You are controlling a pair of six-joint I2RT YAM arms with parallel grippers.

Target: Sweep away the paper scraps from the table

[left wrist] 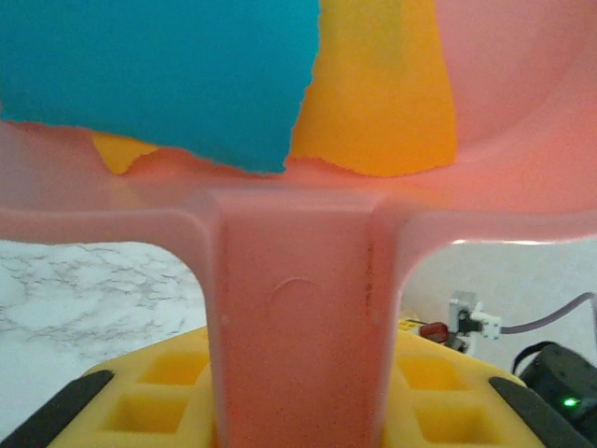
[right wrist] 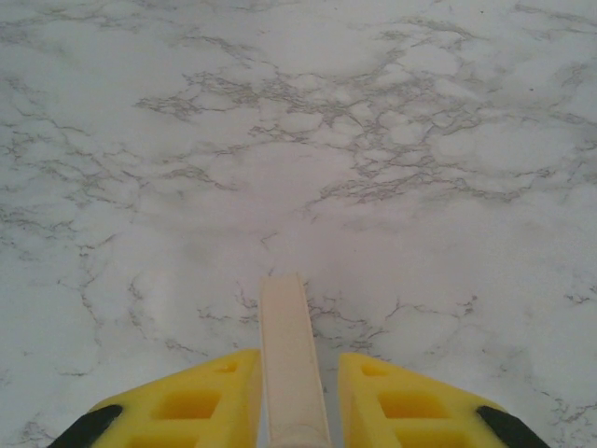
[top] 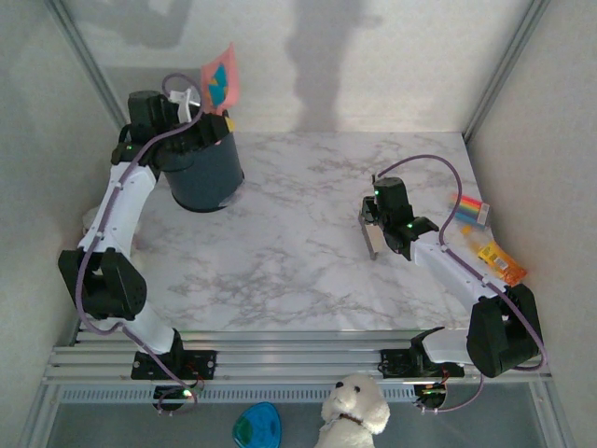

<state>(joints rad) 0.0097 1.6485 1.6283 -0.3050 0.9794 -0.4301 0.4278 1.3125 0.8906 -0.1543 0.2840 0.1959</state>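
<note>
A white desk (top: 298,271) with grey marble veining is seen from above, with two robot arms bolted at its near edge.

The left arm reaches to the far left corner and holds a pink dustpan (top: 229,63) up in the air, tipped steeply, just above a dark blue bin (top: 201,173) that stands on the desk. The paper scraps (left wrist: 168,84) lie inside the raised dustpan. In the left wrist view, a large teal piece overlaps an orange-yellow piece (left wrist: 373,93), and a smaller orange-yellow corner shows below the teal one. The left fingers (left wrist: 159,397), padded in yellow foam, are clamped on either side of the dustpan's flat pink handle.

The right arm bends in from the right side, its tip near the middle of the desk. The right fingers (right wrist: 196,406), also yellow, are closed on a narrow cream stick (right wrist: 291,355) that points forward over bare marble. What kind of tool the stick belongs to cannot be told.

Near the right edge of the desk lie a multicoloured striped packet (top: 469,207) and, closer to the arm bases, an orange packet (top: 501,261), both well apart from the bin. A ribbed metal rail (top: 298,359) carries the arm bases. In front of it sit a white plush dog (top: 354,411) and a small blue object (top: 256,427).
</note>
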